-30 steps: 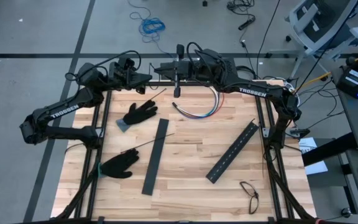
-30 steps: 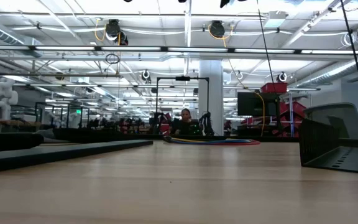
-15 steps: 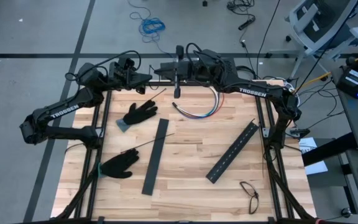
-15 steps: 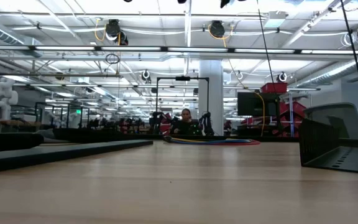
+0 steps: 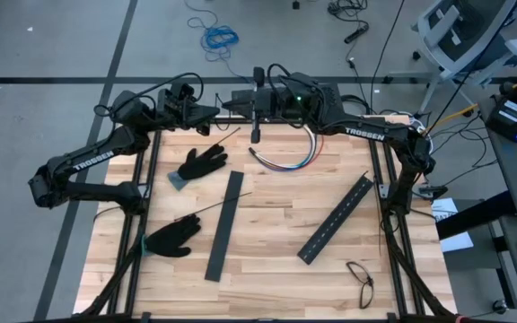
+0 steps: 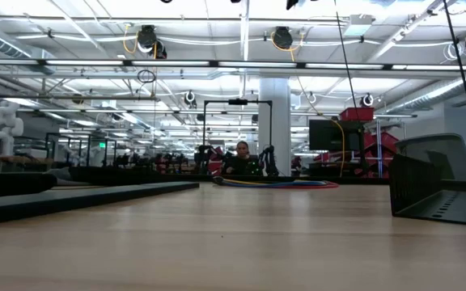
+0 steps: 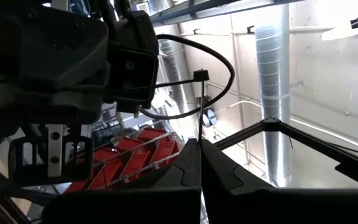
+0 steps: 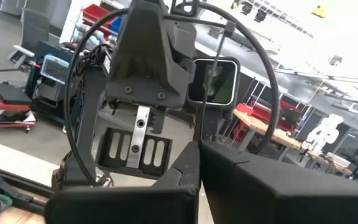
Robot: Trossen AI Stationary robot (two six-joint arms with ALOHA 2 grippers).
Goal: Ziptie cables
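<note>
Both grippers sit folded at the table's far edge, left gripper (image 5: 206, 113) and right gripper (image 5: 232, 101), fingers pressed together, the left one holding a thin black ziptie; cables (image 5: 287, 158) lie nearby; zipties (image 5: 212, 208) cross the wood.

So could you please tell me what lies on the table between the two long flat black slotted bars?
In the high view, only bare light wooden tabletop lies between the steep left black slotted bar and the slanted right black slotted bar.
</note>
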